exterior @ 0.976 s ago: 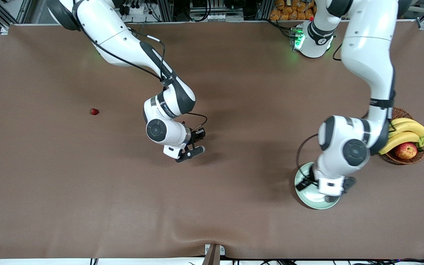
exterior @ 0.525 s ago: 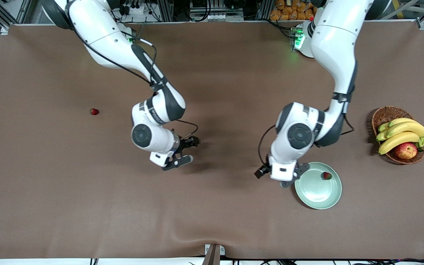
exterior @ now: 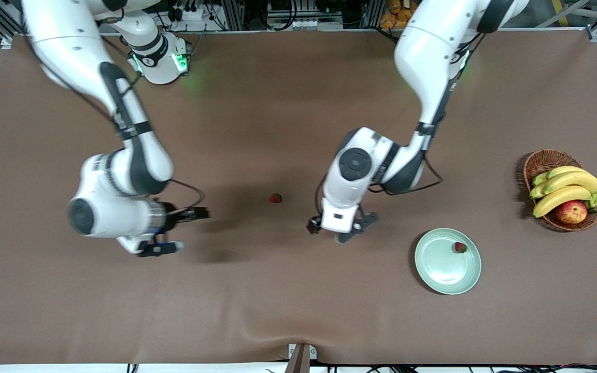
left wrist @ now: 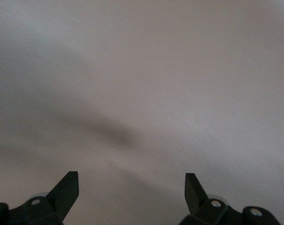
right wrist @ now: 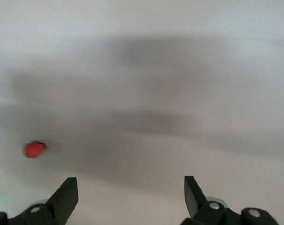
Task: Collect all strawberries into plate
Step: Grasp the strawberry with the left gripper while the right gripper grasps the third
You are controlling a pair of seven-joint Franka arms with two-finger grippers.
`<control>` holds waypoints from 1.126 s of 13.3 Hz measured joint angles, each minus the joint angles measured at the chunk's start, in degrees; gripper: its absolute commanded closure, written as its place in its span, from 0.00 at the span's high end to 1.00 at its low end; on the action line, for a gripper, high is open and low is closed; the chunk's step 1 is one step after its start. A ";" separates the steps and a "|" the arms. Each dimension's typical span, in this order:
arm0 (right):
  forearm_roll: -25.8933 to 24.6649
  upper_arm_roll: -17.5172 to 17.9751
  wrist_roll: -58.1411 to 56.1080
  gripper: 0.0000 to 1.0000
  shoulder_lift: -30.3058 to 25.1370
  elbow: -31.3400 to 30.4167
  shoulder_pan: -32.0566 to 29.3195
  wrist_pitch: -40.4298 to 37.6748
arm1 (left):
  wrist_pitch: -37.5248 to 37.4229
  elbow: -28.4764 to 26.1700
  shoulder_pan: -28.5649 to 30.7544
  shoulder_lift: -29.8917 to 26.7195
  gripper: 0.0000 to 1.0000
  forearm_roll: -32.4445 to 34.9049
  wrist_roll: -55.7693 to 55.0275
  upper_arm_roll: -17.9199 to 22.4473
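Observation:
One strawberry (exterior: 460,247) lies in the pale green plate (exterior: 441,269), close to its rim on the basket's side. A second strawberry (exterior: 276,198) lies on the bare brown table near the middle, between the two grippers. My left gripper (exterior: 337,232) hangs open over the table between that berry and the plate; the left wrist view shows its open gripper (left wrist: 131,180) over bare cloth only. My right gripper (exterior: 179,231) is open over the table toward the right arm's end. The right wrist view shows the open gripper (right wrist: 131,183) and a strawberry (right wrist: 34,149) off to one side.
A brown wicker basket (exterior: 541,160) with bananas (exterior: 568,186) and an apple (exterior: 571,211) stands at the left arm's end, farther from the front camera than the plate. A ripple in the cloth (exterior: 298,331) runs near the front edge.
The right gripper opened and swung toward its own end of the table, leaving a strawberry on the table. The left arm moved off the plate toward the middle, uncovering the berry in it.

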 measured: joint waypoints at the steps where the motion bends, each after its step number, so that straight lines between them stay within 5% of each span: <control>1: -0.89 -1.95 -0.94 1.00 -0.09 -0.61 -1.11 -1.62 | 2.12 0.47 -1.48 1.19 1.00 0.13 0.16 0.10; 7: -15.68 -4.52 -3.49 1.00 -0.10 -7.91 -8.42 -3.68 | 8.26 2.80 -8.42 6.53 1.00 8.37 1.25 0.44; 15: -17.75 -6.76 -3.48 1.00 -0.10 -17.53 -8.55 -6.44 | 8.26 3.29 -13.34 8.95 1.00 16.01 2.24 0.54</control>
